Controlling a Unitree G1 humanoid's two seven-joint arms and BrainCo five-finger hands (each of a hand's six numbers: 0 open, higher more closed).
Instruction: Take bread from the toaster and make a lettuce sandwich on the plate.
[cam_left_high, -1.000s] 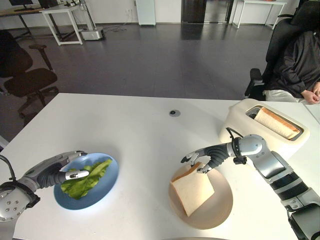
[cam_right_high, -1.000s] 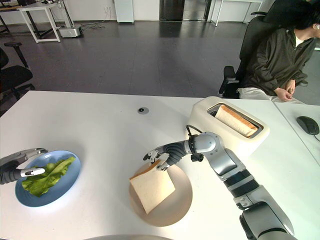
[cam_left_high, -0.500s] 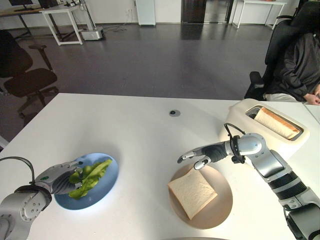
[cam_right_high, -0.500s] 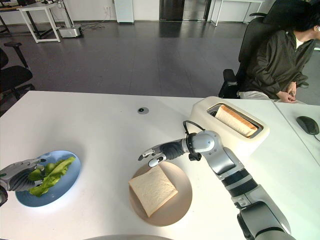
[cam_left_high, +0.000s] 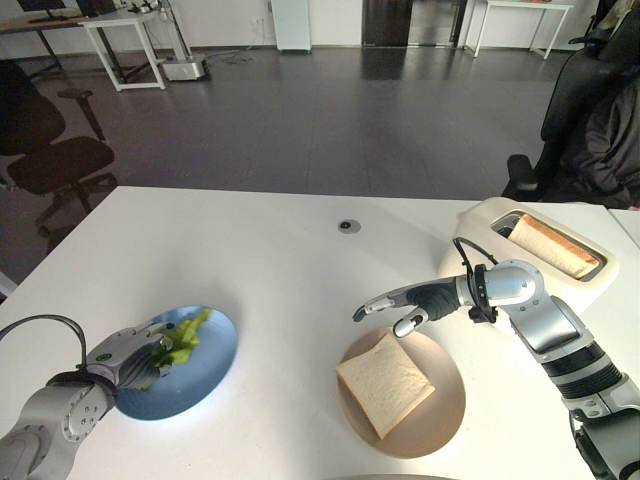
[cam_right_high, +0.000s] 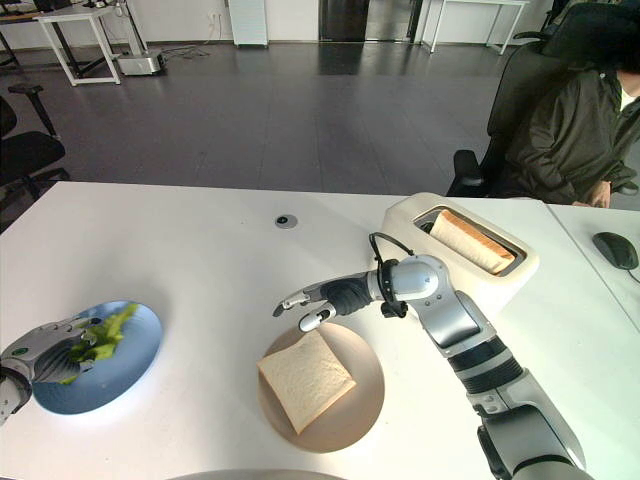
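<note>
Lettuce (cam_left_high: 182, 335), green leafy, is lying on round blue plate (cam_left_high: 197, 382), well left of round tan plate (cam_left_high: 446, 410) with white bread slice (cam_left_high: 385, 382); nearer left hand (cam_left_high: 125, 365) is clasping it; right hand (cam_left_high: 405, 303) is hovering splayed, empty.

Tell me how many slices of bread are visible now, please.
2. A flat slice lies on the tan plate, just below the right hand. An upright slice stands in the slot of the toaster. More could be hidden deeper inside it.
</note>
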